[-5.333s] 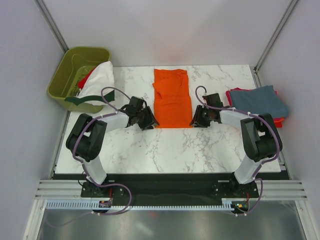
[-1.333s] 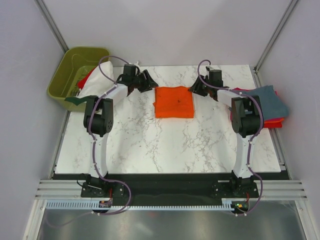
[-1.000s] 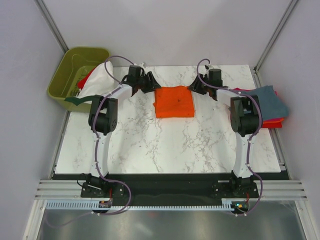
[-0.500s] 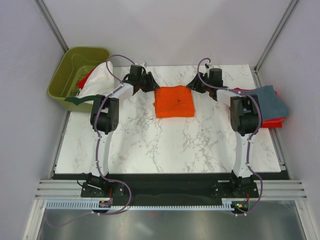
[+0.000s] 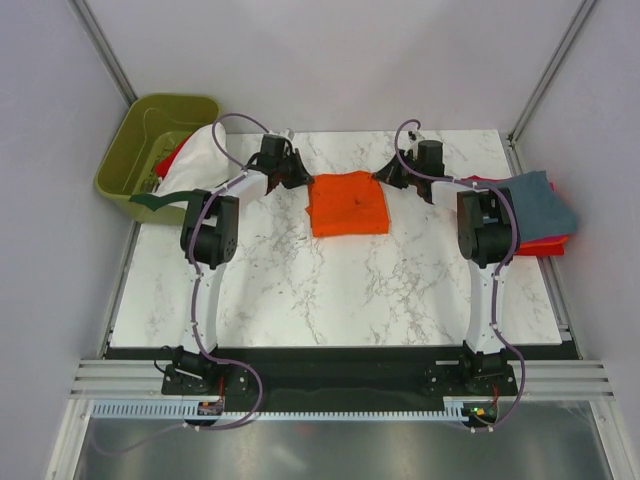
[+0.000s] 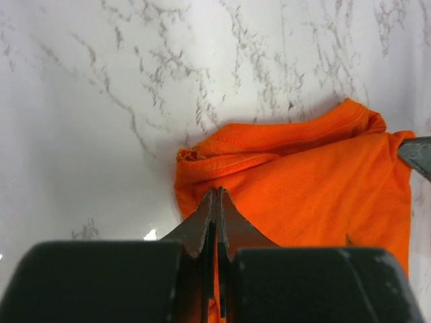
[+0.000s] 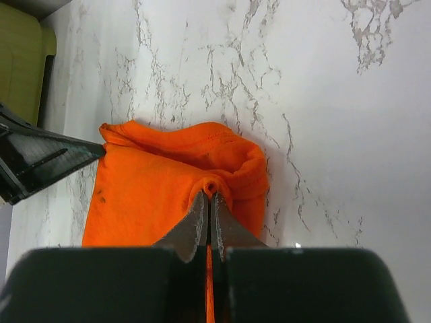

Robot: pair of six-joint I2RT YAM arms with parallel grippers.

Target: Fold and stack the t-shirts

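Pinching from both sides, the two arms meet at the far edge of the orange t-shirt (image 5: 348, 203), which lies folded into a rough square on the marble table (image 5: 330, 300), just above the centre of the overhead frame. The left gripper (image 5: 303, 179) sits at the square's upper left corner and the right gripper (image 5: 383, 178) at its upper right corner.

From above, the dark fingers are too small to read. In the left wrist view the two fingers are pressed together to a thin line over the shirt's seamed edge. A sliver of orange shows between them low in the frame, but the fingers themselves hide how much cloth is caught under the tips. In the right wrist view the fingers are likewise pressed together, with a small pucker of orange at their tips and an orange strip in the slit below. Each wrist view cuts the shirt off at the bottom behind the black gripper body. In each, the other gripper's tip pokes in as a dark wedge at the frame's side.

At the upper left of the overhead frame a white t-shirt (image 5: 197, 158) with a dark green band hangs over the rim of the olive-green bin (image 5: 128, 150). Some red cloth (image 5: 172, 155) shows behind it, mostly covered. At the right edge a blue-grey t-shirt (image 5: 522, 200) tops a stack. The lower layers (image 5: 548, 243) show only as red and magenta edges.
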